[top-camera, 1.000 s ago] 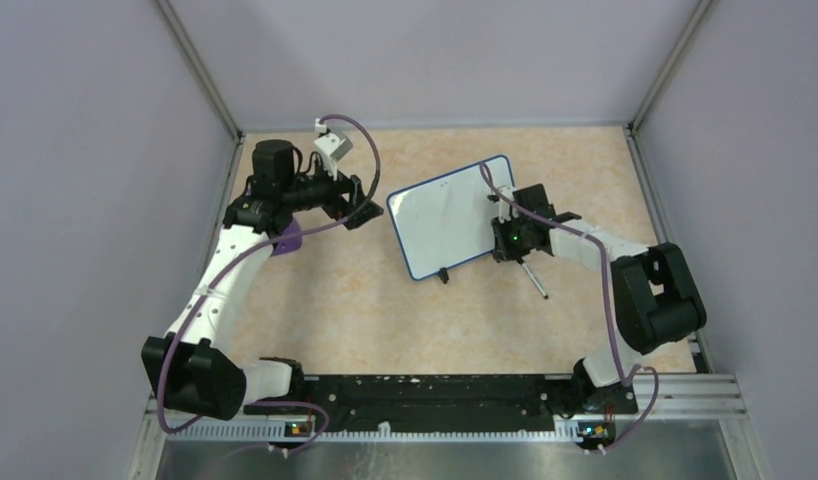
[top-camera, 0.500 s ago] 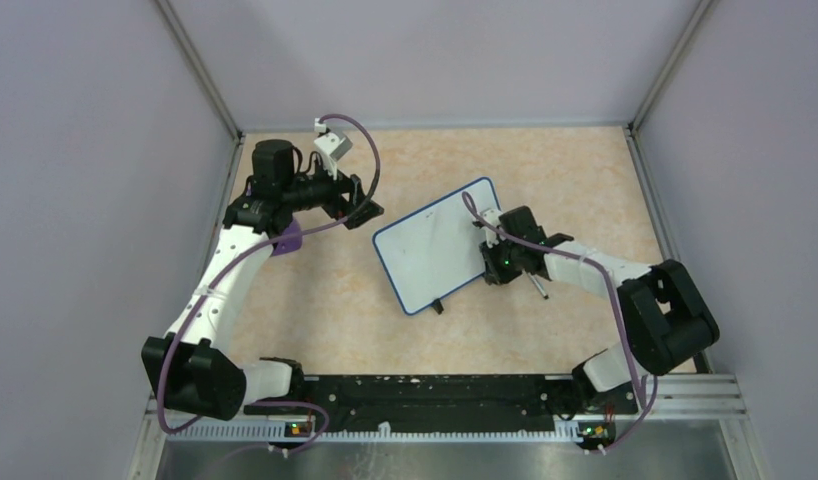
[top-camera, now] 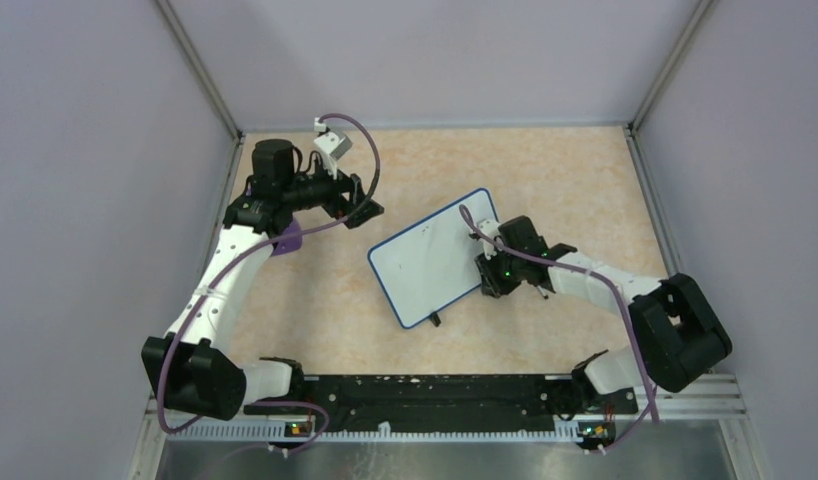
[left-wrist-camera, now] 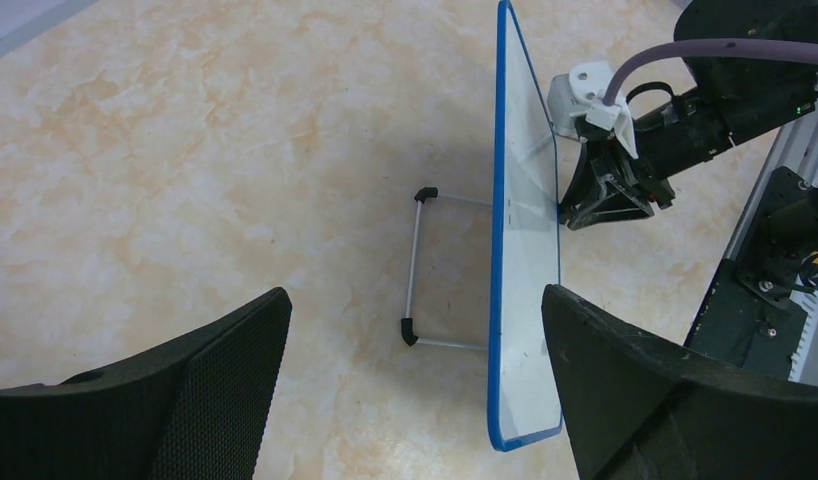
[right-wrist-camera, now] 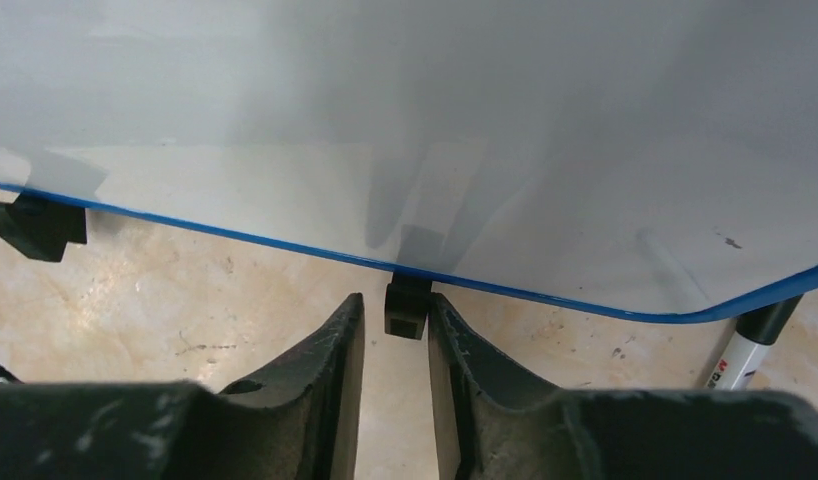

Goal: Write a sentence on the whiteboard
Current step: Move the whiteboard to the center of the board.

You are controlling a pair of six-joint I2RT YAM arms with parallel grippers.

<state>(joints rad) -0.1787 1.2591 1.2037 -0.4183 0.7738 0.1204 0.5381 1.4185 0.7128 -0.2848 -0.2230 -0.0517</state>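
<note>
Whiteboard shift: compared with a second ago, the whiteboard stands more to the left and closer to the arm bases, and it is turned a little; the right gripper has travelled with it, at its right edge.
Left arm change: none that I can see; it keeps the same pose.
Meaning for the task: I judge that the board is being placed and not yet written on; no lettering shows on the faces in view, so the sentence is not begun.
Right gripper: its jaws are parted only a little, with one finger on each side of a small black foot under the blue frame; a thin strip of table shows beside the foot, so the foot seems loose there and not pinched.
Marker: a marker lies on the table, partly hidden behind the board's corner, to the right of the fingers; nothing holds it.
Board to right gripper: the blue lower edge passes just above the fingertips, and the white face fills the wrist view beyond them.
Board posture: it leans on its wire stand and does not lie flat.
Left gripper: the left gripper is spread wide and empty, well apart from the board, and looks at its thin edge from the far left side.
Next need: in my judgement, one gripper must take the marker before any writing.
</note>
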